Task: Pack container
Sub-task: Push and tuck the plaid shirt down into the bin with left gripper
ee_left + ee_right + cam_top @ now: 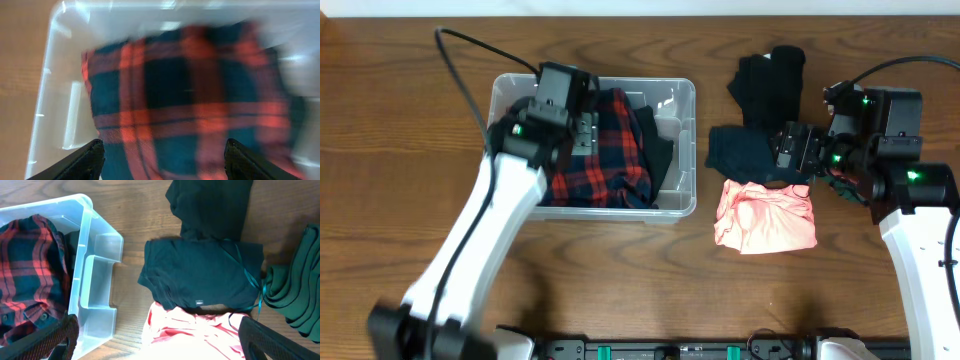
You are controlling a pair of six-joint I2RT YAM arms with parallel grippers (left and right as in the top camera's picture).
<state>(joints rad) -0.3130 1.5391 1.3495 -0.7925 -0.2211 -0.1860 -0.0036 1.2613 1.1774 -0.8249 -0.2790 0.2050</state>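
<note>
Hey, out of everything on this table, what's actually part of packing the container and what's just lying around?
Part of the job:
container
plaid garment, already inside it
black garment, dark folded garment, pink garment and green garment, all out on the table

Just lying about:
nothing

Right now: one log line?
left gripper open over plaid shirt in container | right gripper open above folded black garment | pink garment on table
</note>
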